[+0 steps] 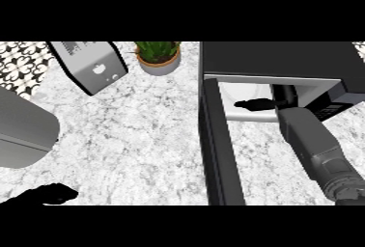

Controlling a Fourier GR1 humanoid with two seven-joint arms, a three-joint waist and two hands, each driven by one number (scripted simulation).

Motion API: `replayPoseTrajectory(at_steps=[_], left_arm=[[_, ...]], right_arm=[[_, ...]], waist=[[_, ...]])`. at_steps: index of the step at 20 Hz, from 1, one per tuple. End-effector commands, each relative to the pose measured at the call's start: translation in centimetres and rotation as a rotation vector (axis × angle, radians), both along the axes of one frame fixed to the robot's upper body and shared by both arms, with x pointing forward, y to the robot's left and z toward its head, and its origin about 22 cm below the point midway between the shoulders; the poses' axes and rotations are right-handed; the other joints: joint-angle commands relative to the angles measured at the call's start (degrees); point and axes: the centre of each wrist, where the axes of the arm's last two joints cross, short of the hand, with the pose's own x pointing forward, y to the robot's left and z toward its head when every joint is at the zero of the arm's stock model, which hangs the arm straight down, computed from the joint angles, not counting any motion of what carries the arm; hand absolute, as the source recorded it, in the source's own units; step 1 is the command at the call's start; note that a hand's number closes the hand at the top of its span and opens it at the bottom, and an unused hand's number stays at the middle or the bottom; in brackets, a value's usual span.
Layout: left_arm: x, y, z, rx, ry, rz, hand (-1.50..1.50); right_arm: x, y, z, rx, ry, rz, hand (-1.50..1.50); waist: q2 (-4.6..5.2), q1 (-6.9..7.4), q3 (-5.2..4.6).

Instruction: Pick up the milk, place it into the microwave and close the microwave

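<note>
**Operator:** Status of the step in hand?

**Technician:** Placement. The black box-shaped microwave stands at the counter's far right. Its dark hinged door is swung fully out toward the robot. The grey right forearm reaches into the pale cavity, and the black right hand is inside it, pointing left.

**Operator:** Location of the milk? Hand state?

**Technician:** The milk shows nowhere. It is judged to be in the cavity, behind or within the right hand. Whether that hand is wide, narrow or holding cannot be told. The same applies to the black left hand, low at the near left edge of the counter.

**Operator:** Procedure for doing this step well?

**Technician:** Set the carton upright, well inside the cavity and clear of the sill. Draw the arm straight back along its line of entry, away from the door. Only then swing the door shut.

**Operator:** Surface and surroundings?

**Technician:** White, grey-veined marble counter. A large rounded grey object at the left edge, not identifiable. A silver, black-edged boxy appliance far left. A green plant in a grey pot near the microwave. Patterned black-and-white tiles in the far left corner.
</note>
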Motion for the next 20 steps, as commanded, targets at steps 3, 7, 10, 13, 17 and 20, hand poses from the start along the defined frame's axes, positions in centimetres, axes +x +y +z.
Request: replayPoseTrajectory(at_steps=[3,7,10,13,17,20], left_arm=[[-0.1,-3.0,0.6,0.004,0.045,-0.058,1.50],[1.1,-3.9,0.7,0.020,0.056,-0.083,1.50],[0.4,-4.5,0.3,-0.011,0.075,-0.091,1.50],[1.5,-6.7,0.2,0.009,0.103,-0.137,1.50],[3.5,-7.9,-1.3,0.078,0.082,-0.204,1.50],[2.7,-9.8,-1.2,0.079,0.068,-0.198,1.50]], right_arm=[[-3.7,0.3,-5.0,0.166,0.072,0.089,-1.50],[-5.0,-2.1,-5.7,0.205,0.084,0.133,-1.50],[-7.3,-3.9,-7.5,0.202,0.082,0.124,-1.50],[-8.5,-3.0,-8.7,0.205,0.087,0.127,-1.50],[-10.8,-3.6,-10.0,0.195,0.107,0.129,-1.50],[-14.4,-7.8,-11.0,0.199,0.129,0.087,-1.50]], waist=[[-0.46,-1.14,0.06],[-1.12,-2.98,-0.06],[-1.35,-3.11,-0.09],[-1.47,-3.73,-0.11],[-1.54,-4.15,-0.18],[-1.88,-4.97,-0.21]])
